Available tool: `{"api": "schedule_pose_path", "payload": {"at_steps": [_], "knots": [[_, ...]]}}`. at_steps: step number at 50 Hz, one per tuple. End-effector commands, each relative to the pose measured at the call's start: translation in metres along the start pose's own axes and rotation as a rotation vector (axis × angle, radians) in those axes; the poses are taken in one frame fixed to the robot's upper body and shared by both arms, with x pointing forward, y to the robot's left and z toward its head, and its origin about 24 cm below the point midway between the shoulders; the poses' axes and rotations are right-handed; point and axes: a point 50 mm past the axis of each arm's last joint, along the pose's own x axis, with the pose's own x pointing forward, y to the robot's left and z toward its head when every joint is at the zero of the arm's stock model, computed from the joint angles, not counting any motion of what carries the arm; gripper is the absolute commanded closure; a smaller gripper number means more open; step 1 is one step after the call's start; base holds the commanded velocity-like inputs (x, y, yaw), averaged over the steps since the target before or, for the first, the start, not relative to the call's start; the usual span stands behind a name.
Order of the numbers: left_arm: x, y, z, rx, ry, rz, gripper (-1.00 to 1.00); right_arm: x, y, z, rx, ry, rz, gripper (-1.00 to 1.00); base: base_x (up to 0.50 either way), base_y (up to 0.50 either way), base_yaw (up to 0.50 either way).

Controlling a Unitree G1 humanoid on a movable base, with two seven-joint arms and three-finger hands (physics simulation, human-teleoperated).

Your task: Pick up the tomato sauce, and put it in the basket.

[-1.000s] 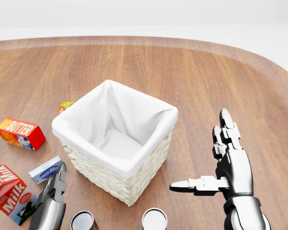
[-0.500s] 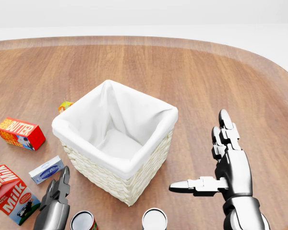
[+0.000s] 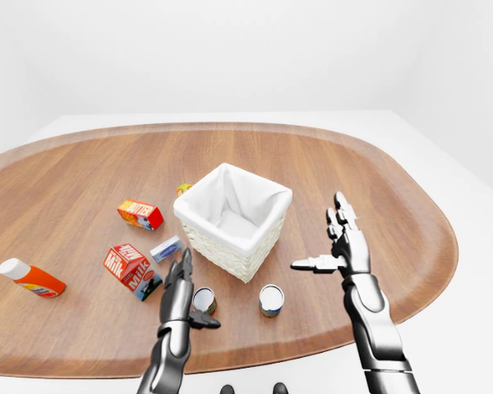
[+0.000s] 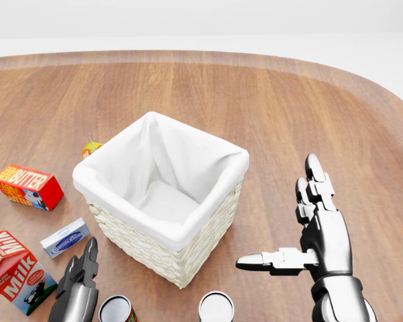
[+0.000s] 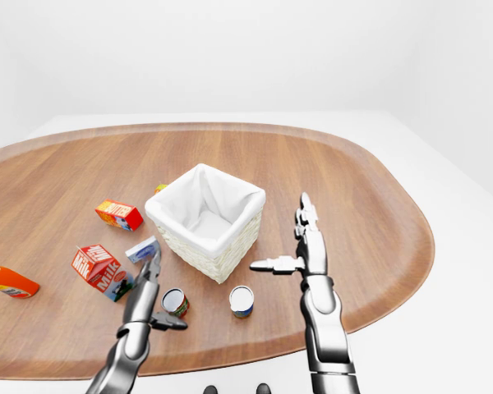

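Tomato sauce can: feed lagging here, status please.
Both hands open: left hand beside red tomato sauce can, right hand idle. Can untouched on table. Basket empty. Nothing blocking.

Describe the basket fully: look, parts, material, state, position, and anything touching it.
The basket is a square, pale woven container that looks like wicker, lined with white cloth folded over its rim. It stands upright on the wooden table, turned with one corner toward the bottom of the head view. Nothing can be seen inside but the lining. No hand touches it: the left hand and right hand are both apart from it. A small orange-yellow item is partly hidden at its left; contact is unclear.
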Motion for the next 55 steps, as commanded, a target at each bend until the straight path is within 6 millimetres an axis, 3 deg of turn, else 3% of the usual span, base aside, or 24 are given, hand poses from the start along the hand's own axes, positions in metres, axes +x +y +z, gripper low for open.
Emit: {"api": "schedule_pose_path", "payload": {"at_steps": [1,55], "knots": [[0.004,-0.003,-0.006,0.015,0.028,-0.002,-1.0,0.001,0.0,-0.001,-0.001,0.001,0.0,-1.0,0.0,0.0,0.0],[0.014,-0.006,-0.008,0.042,0.045,0.008,-1.0,0.001,0.001,-0.004,0.001,0.006,0.001,-1.0,0.0,0.0,0.0]]}}
